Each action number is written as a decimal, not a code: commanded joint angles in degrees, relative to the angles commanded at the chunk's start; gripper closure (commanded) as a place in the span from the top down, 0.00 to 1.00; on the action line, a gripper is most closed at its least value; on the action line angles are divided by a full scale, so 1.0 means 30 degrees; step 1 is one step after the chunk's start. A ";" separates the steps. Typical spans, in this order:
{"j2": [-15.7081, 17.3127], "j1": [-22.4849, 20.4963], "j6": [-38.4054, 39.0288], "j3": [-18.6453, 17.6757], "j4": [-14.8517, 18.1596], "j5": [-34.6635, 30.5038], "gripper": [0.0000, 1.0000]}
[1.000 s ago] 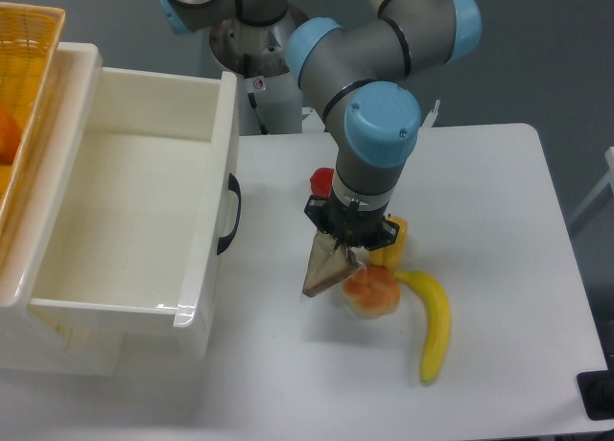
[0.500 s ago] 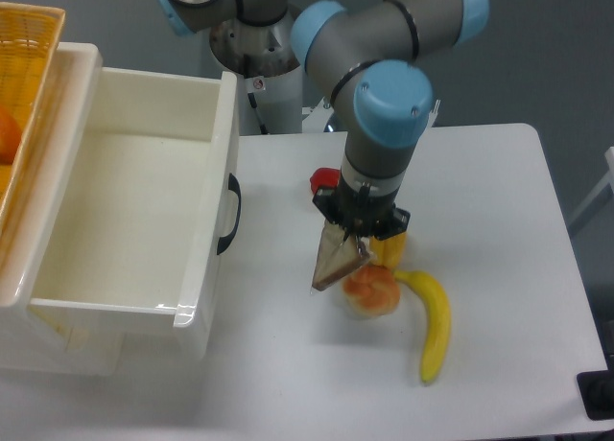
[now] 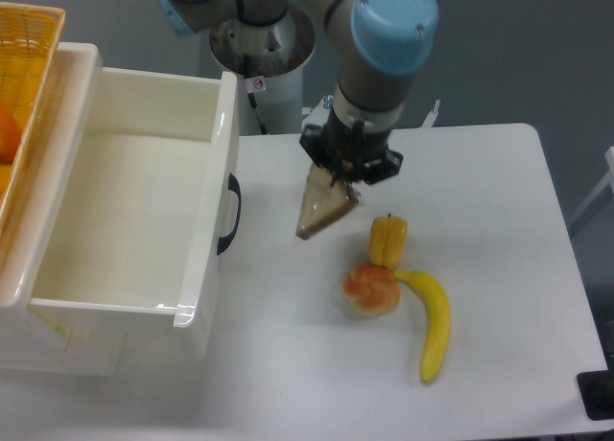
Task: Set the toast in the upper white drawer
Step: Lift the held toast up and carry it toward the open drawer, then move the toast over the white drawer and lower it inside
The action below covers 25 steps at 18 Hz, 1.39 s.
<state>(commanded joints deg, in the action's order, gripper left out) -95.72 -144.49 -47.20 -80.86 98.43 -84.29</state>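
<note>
My gripper (image 3: pixel 338 180) is shut on the toast (image 3: pixel 319 209), a brown slice with tan crust that hangs tilted below the fingers, lifted above the white table. The upper white drawer (image 3: pixel 213 163) stands pulled open at the left, its inside bare, with a black loop handle (image 3: pixel 230 214) on its front. The toast is to the right of the drawer front, a short way from the handle.
A round orange-pink bun (image 3: pixel 371 290), a yellow pepper (image 3: pixel 389 241) and a banana (image 3: pixel 434 324) lie on the table below the gripper. A yellow wicker basket (image 3: pixel 24 67) with an orange item sits at the far left, behind the drawer.
The gripper has risen with the toast and moved up and slightly left, away from the bun. The red item that showed beside the arm is now hidden.
</note>
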 joint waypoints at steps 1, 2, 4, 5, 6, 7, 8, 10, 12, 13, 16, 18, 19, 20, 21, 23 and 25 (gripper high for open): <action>0.0177 -0.0030 0.0000 0.0029 0.0468 0.0000 0.16; 0.0498 -0.0059 0.0000 0.0029 0.0821 0.0000 0.16; 0.1404 -0.0059 0.0000 0.0059 0.1670 0.0029 0.16; 0.1873 -0.0059 0.0000 0.0088 0.2051 0.0058 0.16; 0.2284 -0.0117 -0.0029 0.0088 0.2345 0.0204 0.16; 0.2665 -0.0263 -0.0029 0.0088 0.2580 0.0669 0.16; 0.2930 -0.0322 -0.0029 0.0088 0.2785 0.1196 0.16; 0.3283 -0.0294 0.0000 0.0059 0.2846 0.2076 0.16; 0.3401 -0.0294 0.0117 0.0088 0.2817 0.3217 0.16; 0.3401 -0.0265 0.0466 0.0146 0.2759 0.3658 0.16; 0.3373 -0.0089 0.2543 0.0205 0.2699 0.4480 0.16; 0.3314 0.0057 0.3336 0.0234 0.2437 0.5240 0.16; 0.3256 0.0174 0.3688 0.0205 0.2349 0.5592 0.16; 0.3197 0.0291 0.4185 0.0176 0.2116 0.5654 0.17; 0.3109 0.0524 0.4857 0.0176 0.1765 0.5683 0.17; 0.2818 0.1022 0.6147 0.0117 0.0975 0.5713 0.17; 0.2495 0.1754 0.6765 0.0030 0.0417 0.5655 0.17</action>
<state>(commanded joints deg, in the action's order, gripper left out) -88.24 -139.23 -26.90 -80.77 99.68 -67.32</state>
